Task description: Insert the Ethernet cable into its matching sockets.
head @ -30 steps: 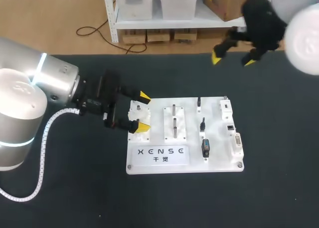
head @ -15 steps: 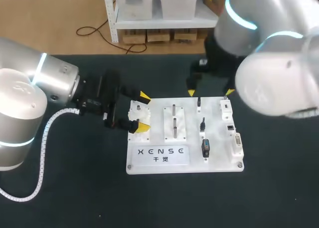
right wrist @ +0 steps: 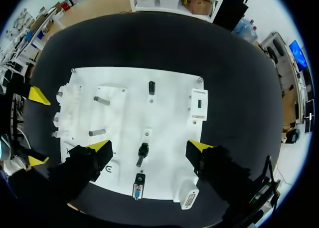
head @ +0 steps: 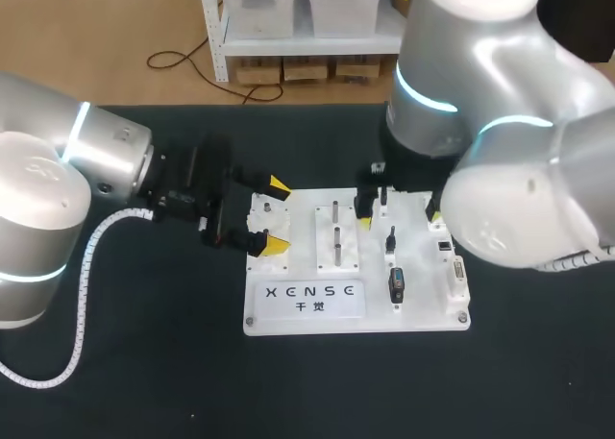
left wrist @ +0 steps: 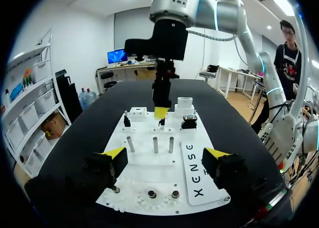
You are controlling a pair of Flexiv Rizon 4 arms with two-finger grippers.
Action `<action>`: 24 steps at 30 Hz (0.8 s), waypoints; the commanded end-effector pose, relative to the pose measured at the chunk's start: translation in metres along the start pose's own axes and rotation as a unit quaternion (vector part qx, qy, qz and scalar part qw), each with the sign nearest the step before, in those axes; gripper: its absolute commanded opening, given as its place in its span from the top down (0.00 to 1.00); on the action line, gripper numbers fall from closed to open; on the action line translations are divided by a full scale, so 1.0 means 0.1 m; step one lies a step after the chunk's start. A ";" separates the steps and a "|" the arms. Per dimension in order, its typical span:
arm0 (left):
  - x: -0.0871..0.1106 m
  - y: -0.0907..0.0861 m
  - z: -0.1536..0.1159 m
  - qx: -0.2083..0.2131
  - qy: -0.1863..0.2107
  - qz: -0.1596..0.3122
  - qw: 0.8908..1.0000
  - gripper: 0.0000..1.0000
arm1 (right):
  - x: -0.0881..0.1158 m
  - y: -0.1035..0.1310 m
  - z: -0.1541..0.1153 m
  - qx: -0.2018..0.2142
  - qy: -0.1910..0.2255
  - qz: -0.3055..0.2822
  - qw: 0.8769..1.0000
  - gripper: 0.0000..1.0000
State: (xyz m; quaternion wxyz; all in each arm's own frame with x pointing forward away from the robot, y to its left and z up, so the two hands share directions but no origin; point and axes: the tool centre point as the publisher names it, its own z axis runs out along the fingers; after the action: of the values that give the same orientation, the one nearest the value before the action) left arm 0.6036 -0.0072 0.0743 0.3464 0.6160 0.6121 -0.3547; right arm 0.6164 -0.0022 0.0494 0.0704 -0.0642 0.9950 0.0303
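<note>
- Head view: the left arm comes in low and level from 9 o'clock. The left gripper point(head: 277, 215) sits at the 9 o'clock edge of the white board point(head: 306, 314), its fingers spread wide and holding nothing.
- The right arm comes in from 2 o'clock and bends steeply down over the far side of the board. Its bulk hides most of the right gripper point(head: 398, 218), which is at about 1 o'clock from the board's centre. The two black fingers with their yellow tips show beneath the arm.
- Right wrist view: the right gripper points straight down at the board, fingers wide apart and empty. A short black connector point(right wrist: 143, 154) stands on the board below the gap between them, touched by neither finger.
- On the board, a smaller black plug point(head: 383, 199) stands at 12 o'clock from that connector and a dark connector point(head: 396, 283) at 6 o'clock from it. White socket blocks point(head: 434, 206) line the board's 3 o'clock edge (which piece is the Ethernet one is too small to tell).
- Left wrist view: small white gears point(left wrist: 152, 197) lie under the left gripper, and three upright metal pegs point(left wrist: 155, 144) stand ahead of it.
</note>
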 end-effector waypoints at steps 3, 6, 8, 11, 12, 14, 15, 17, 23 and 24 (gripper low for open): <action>0.01 0.00 0.00 0.000 -0.001 0.001 1.000 0.00 | 0.03 0.05 0.14 0.003 0.009 -0.001 1.000 0.00; 0.01 0.00 0.00 0.000 -0.001 0.001 1.000 0.00 | 0.05 0.07 0.17 0.003 0.014 -0.001 1.000 0.00; 0.01 0.00 0.00 0.000 -0.001 0.001 1.000 0.00 | 0.05 0.09 0.18 0.009 0.018 -0.007 1.000 0.00; 0.01 0.00 0.00 0.000 -0.001 0.001 1.000 0.00 | 0.06 0.11 0.19 0.023 0.026 -0.010 0.999 0.00; 0.01 0.00 0.00 0.000 -0.001 0.001 1.000 0.00 | 0.07 0.12 0.19 0.023 0.026 -0.011 0.999 0.00; 0.01 0.00 0.00 0.000 -0.001 0.001 1.000 0.00 | 0.08 0.11 0.21 0.023 0.027 -0.011 0.999 0.00; 0.01 0.00 0.00 0.000 -0.001 0.001 1.000 0.00 | 0.09 0.11 0.22 0.023 0.028 -0.011 0.999 0.00; 0.01 0.00 0.00 0.000 -0.001 0.001 1.000 0.00 | 0.10 0.12 0.23 0.023 0.030 -0.011 0.999 0.00; 0.01 0.00 0.00 0.000 -0.001 0.001 1.000 0.00 | 0.11 0.14 0.25 0.032 0.040 -0.015 0.999 0.13; 0.01 0.00 0.00 0.000 -0.001 0.001 1.000 0.00 | 0.12 0.14 0.26 0.033 0.041 -0.016 0.998 0.27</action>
State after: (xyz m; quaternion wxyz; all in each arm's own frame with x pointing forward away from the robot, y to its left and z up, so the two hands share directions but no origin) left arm 0.6036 -0.0072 0.0744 0.3463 0.6161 0.6122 -0.3547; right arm 0.6050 0.0085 0.0231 0.0340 -0.0792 0.9963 -0.0019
